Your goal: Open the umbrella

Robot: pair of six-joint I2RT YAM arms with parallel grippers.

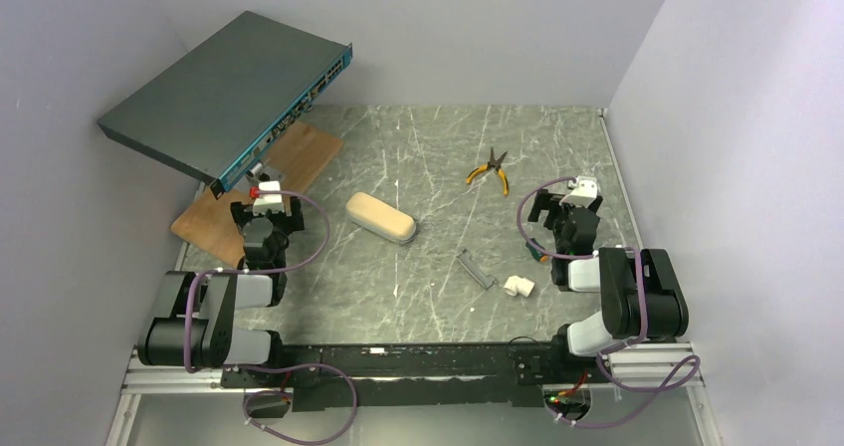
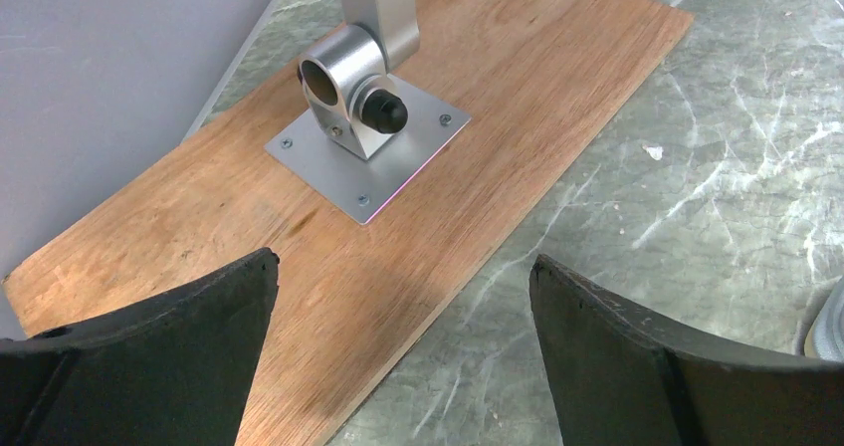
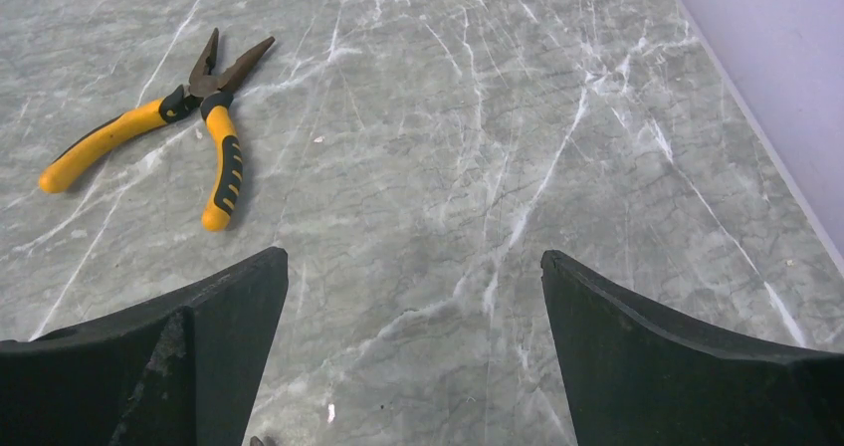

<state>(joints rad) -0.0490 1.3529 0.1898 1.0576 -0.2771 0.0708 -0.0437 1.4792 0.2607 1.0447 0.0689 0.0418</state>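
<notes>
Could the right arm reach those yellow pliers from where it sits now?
Probably yes: the pliers lie on the table ahead and to the left of the right arm, its jaws open, with nothing between.

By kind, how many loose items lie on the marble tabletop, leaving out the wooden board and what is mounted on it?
Pliers: 1
Beige case: 1
Metal bracket: 1
White pipe fitting: 1
Green-and-orange handled item: 1
Total: 5

table (image 3: 518, 117) grey, white-veined | pliers (image 3: 207, 96) yellow-black | board (image 2: 518, 98) brown woodgrain | left pincer (image 2: 403, 267) black
</notes>
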